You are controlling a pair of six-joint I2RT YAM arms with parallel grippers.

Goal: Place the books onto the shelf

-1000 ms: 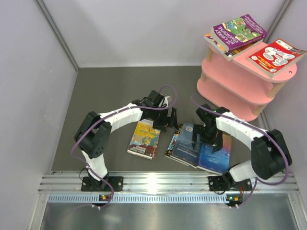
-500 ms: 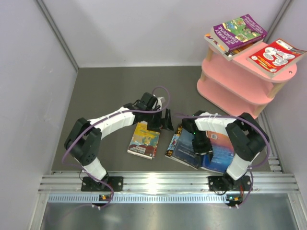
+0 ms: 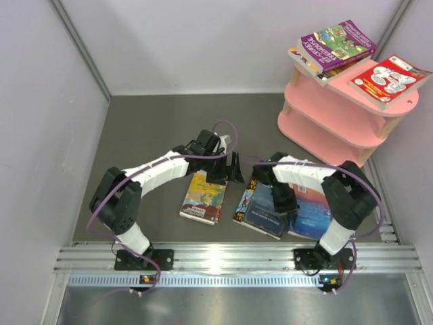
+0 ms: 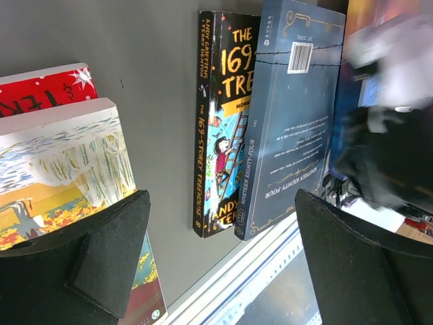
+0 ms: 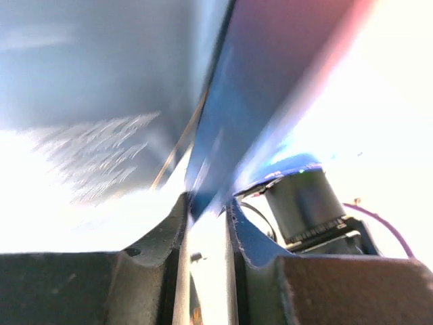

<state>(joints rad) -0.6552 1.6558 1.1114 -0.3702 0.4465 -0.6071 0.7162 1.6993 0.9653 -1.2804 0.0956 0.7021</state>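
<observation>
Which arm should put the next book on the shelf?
Right. The right gripper is pinched on a blue book's edge, nearer the pink shelf. The left gripper hangs open, holding nothing.

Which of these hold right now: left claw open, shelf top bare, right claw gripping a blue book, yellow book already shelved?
1. The left claw is open and holds nothing. True.
2. The top board of the shelf is bare. False: a purple book and a red book lie on it.
3. The right claw pinches the edge of a blue book. True.
4. The yellow book is on the shelf. False: it lies flat on the table, next to the left claw.
</observation>
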